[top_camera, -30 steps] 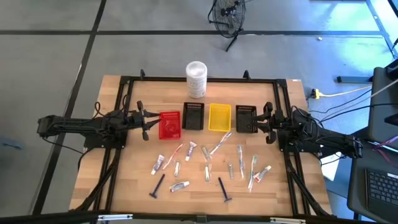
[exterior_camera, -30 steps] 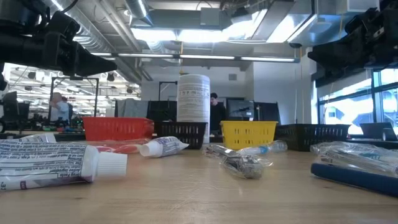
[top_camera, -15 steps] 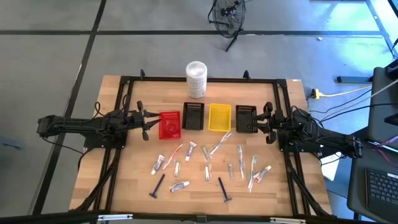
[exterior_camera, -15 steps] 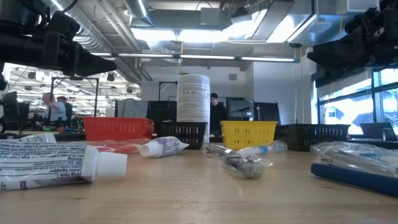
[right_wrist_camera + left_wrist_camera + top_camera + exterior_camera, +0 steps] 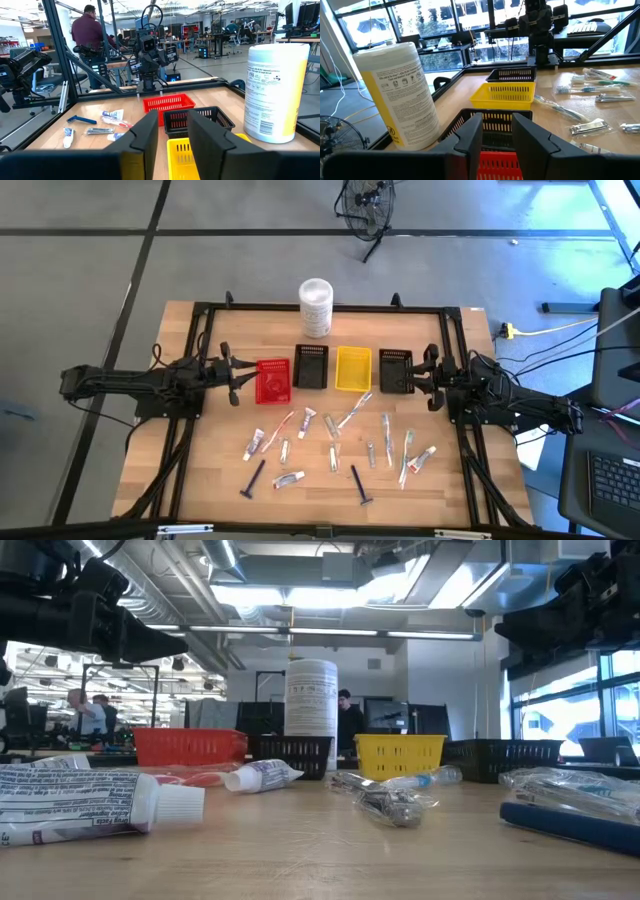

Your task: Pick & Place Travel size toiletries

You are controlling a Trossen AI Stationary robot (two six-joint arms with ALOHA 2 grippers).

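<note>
Left pincer (image 5: 236, 381) hangs beside the red basket (image 5: 272, 380), right pincer (image 5: 424, 379) beside the rightmost black basket (image 5: 396, 370); both narrowly spread, holding nothing. Toiletries (image 5: 333, 442) lie scattered mid-table (image 5: 310, 500), near side of the basket row. Bare wood toward the near edge.

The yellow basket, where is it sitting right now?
In the high view the yellow basket sits in the row of four baskets, between two black baskets, just beyond the scattered toiletries.
</note>
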